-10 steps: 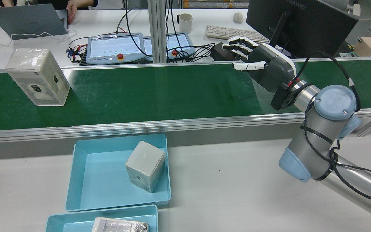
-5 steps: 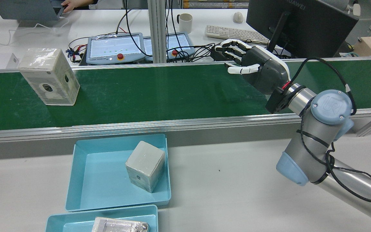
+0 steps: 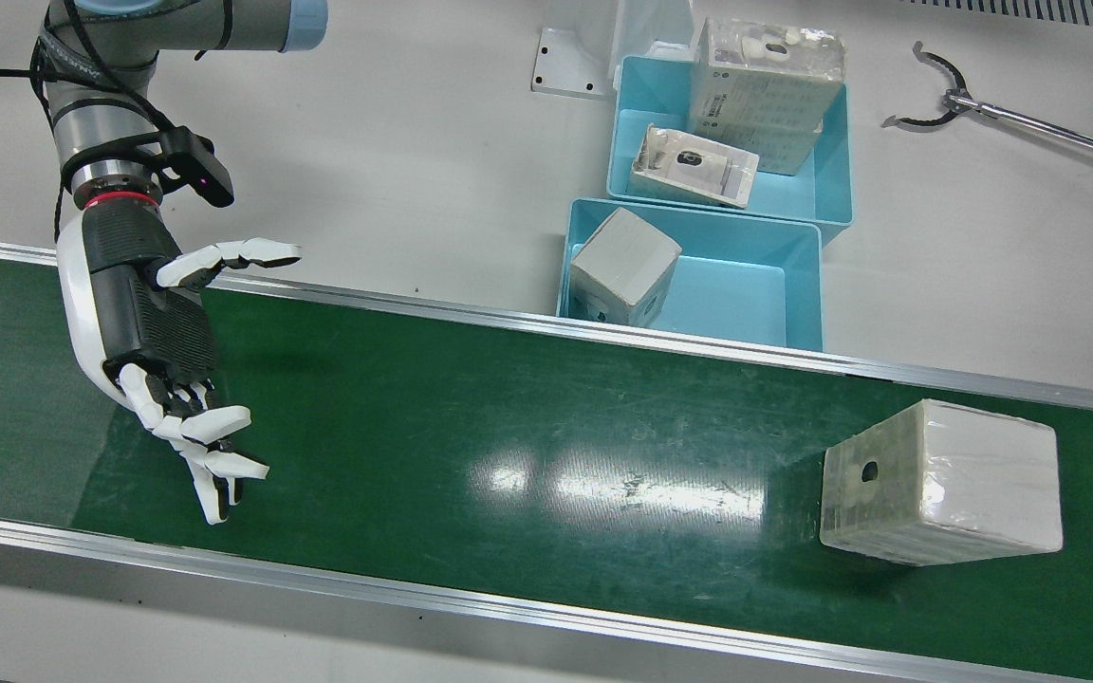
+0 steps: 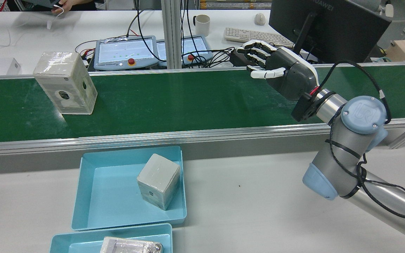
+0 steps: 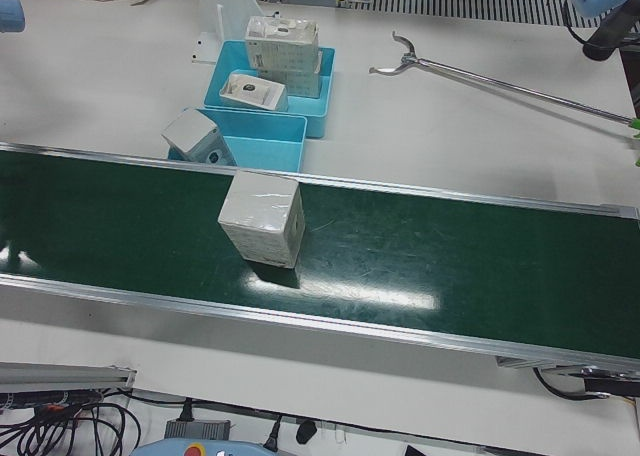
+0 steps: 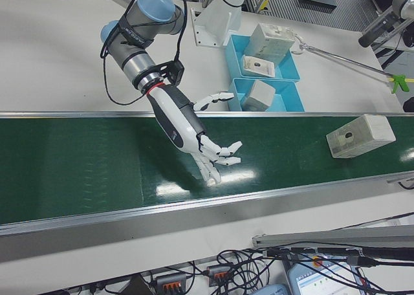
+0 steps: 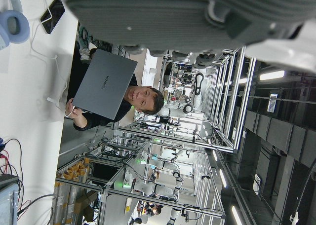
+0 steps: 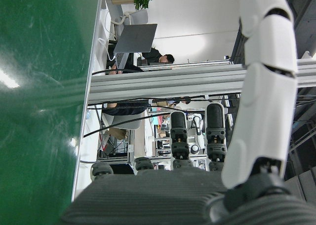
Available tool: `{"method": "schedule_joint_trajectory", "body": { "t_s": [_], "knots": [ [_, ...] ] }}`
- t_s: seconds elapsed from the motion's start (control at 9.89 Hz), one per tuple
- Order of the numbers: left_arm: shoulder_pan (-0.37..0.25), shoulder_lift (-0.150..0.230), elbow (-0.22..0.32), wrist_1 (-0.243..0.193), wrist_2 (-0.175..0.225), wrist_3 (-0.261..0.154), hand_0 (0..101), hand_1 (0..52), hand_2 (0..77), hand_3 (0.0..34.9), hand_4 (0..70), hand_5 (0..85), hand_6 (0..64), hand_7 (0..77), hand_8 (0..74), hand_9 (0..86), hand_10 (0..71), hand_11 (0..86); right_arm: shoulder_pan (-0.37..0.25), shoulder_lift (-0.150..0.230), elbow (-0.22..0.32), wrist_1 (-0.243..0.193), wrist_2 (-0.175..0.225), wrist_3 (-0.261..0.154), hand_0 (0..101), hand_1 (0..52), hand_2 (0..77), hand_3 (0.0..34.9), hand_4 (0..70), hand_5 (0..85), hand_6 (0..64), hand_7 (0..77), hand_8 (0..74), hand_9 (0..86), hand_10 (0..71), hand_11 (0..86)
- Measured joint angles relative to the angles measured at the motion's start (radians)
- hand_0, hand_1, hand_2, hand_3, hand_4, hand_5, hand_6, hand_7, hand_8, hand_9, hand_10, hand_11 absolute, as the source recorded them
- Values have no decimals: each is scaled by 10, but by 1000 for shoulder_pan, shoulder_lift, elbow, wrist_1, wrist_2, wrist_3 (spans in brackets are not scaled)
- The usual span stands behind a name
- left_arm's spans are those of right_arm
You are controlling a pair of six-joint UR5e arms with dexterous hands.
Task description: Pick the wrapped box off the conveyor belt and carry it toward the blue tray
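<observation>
While the pale plastic-wrapped box (image 3: 940, 484) stands on the green conveyor belt (image 3: 509, 427) well apart from the empty, spread right hand (image 3: 162, 351), a mistimed closing would meet only air.

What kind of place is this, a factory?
Probably a robot test lab, not a factory. A green conveyor belt carries one wrapped box, a robot hand waits open, and desks with a monitor stand behind.
</observation>
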Motion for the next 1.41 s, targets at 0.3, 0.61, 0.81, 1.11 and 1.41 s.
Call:
{"method": "schedule_joint_trajectory", "body": {
  "t_s": [0.3, 0.61, 0.81, 1.11, 1.41],
  "knots": [
    [0, 0, 0, 0, 0, 0, 0, 0, 5, 0, 0, 11, 5, 0, 0, 0, 0, 0, 5, 4, -3, 0, 0, -1, 481, 196, 218, 198, 93, 393, 16, 262, 0, 65, 5, 16],
    [0, 0, 0, 0, 0, 0, 0, 0, 5, 0, 0, 11, 5, 0, 0, 0, 5, 0, 10, 11, -7, -1, -1, -3, 498, 180, 207, 198, 104, 393, 16, 256, 0, 65, 5, 16],
    [0, 0, 0, 0, 0, 0, 0, 0, 5, 0, 0, 11, 5, 0, 0, 0, 0, 0, 14, 12, -7, -1, -2, -4, 493, 153, 185, 215, 125, 376, 22, 235, 0, 60, 5, 16],
    [0, 0, 0, 0, 0, 0, 0, 0, 5, 0, 0, 11, 0, 5, 0, 0, 0, 0, 18, 13, -7, -1, -3, -2, 486, 153, 185, 218, 104, 398, 22, 251, 0, 60, 5, 16],
    [0, 0, 0, 0, 0, 0, 0, 0, 11, 0, 0, 11, 5, 0, 0, 0, 5, 0, 19, 13, -8, -1, -3, -3, 481, 153, 175, 231, 104, 398, 22, 262, 0, 60, 0, 16]
  ]
}}
